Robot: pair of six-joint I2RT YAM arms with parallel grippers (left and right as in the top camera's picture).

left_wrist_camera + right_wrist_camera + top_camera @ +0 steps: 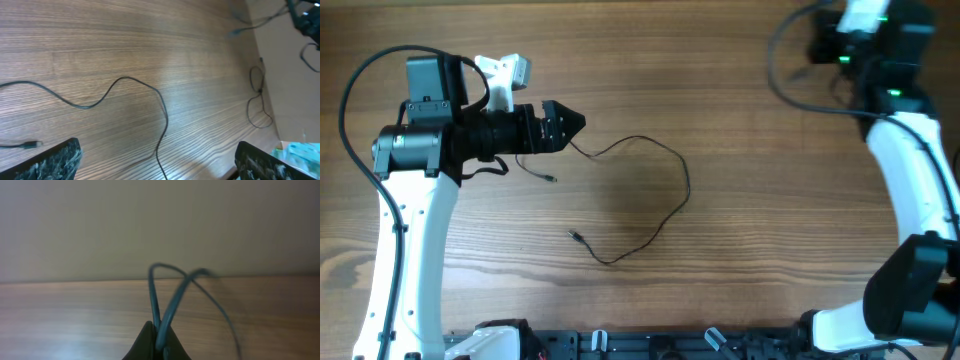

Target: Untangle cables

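**Status: one side clamped, other side wide open**

My left gripper (575, 124) is over the left part of the brown wood-grain table (750, 260), pointing right. Its black rough-surfaced fingers (52, 162) are spread wide w/ nothing held btwn them. The long thin black cable (686, 185) lies loose on the wood beside it. It starts by my fingertips, swings right in a big open curve, bends back & ends in a small plug (575, 236) left of table centre. No knot in it that I can see. A short black strand w/ its own small plug end (549, 177) pokes out from under the same wrist. Same cable or a 2nd one, can't tell, since the arm hides the join.

My right gripper (157, 341) is well apart, up at the far right corner. It's pinched tight on a thin dark cord (154, 295): two strands rise from btwn the tips, cross & loop over, blurred in the wrist cam. In the left wrist cam a thin dark loop (260, 91) lies at the table's edge near that arm. Whether it belongs to the cord I'm holding, can't tell.
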